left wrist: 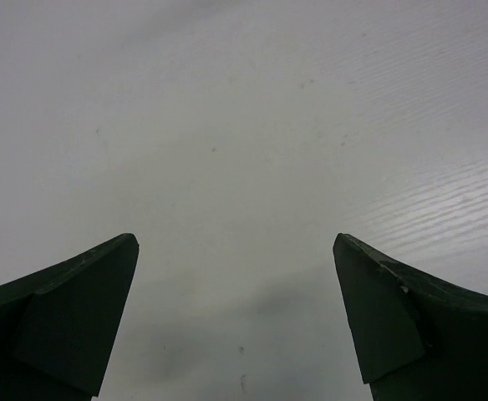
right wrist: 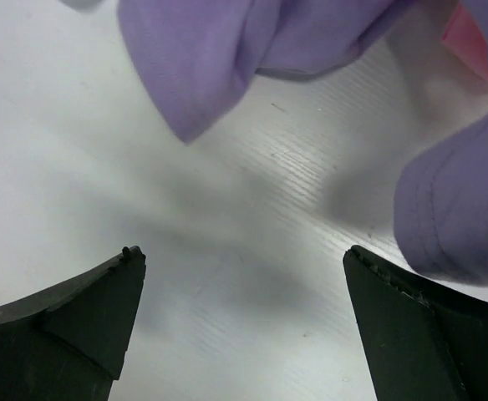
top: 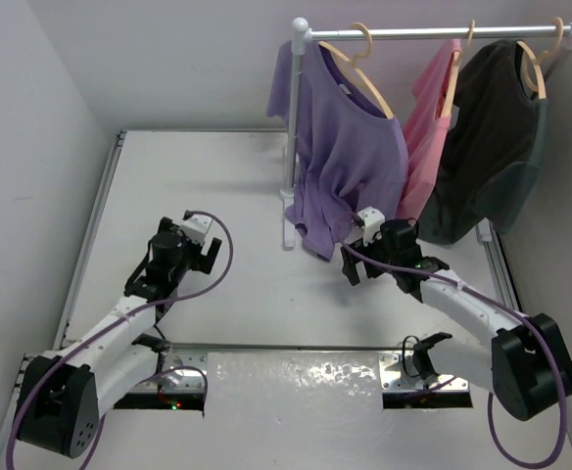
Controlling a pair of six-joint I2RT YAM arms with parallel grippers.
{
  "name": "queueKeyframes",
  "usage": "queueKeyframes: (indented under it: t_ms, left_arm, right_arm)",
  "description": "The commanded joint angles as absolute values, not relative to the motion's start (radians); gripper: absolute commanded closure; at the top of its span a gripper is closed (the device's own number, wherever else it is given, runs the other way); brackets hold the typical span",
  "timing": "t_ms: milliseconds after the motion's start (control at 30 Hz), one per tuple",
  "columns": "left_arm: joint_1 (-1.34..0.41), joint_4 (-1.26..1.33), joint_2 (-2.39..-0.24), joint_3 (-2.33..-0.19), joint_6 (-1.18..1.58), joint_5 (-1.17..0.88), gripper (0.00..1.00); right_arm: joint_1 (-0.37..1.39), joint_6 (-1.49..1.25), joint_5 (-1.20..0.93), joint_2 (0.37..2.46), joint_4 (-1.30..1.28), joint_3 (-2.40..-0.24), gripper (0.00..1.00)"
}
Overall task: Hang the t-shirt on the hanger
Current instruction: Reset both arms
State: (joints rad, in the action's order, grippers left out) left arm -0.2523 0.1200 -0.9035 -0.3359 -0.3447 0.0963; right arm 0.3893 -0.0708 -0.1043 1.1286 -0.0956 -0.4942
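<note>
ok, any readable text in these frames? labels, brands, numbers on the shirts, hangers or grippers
None readable in any view.
The t-shirt, pink garment and dark shirt are plain, no print or tag showing.
The hanger and rail bear no visible marking.
The wrist views show only the left gripper, right gripper, table, t-shirt folds and a bit of the pink garment, all unmarked.

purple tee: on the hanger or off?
On. The t-shirt hangs off the hanger hooked on the rail, lower hem bunched.
</note>
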Motion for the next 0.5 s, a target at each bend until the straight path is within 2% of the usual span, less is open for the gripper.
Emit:
queueKeyframes:
  t_ms: [0,300,467]
  left_arm:
    - [-0.227,0.249,-0.862,-0.307,-0.313,0.227,0.00]
    - [-0.141,0.233,-0.813,-0.270,-0.264,0.233,0.00]
    - [-0.137,0.258,-0.805,-0.253,-0.273,0.267,0.00]
  right_arm:
    - [0.391,-0.135,-0.048,1.104,0.132,-0.439,0.01]
    - [0.391,-0.150,0.083,1.086,0.268,-0.264,0.01]
    - [0.390,-0.146,0.113,1.081,0.295,-0.252,0.01]
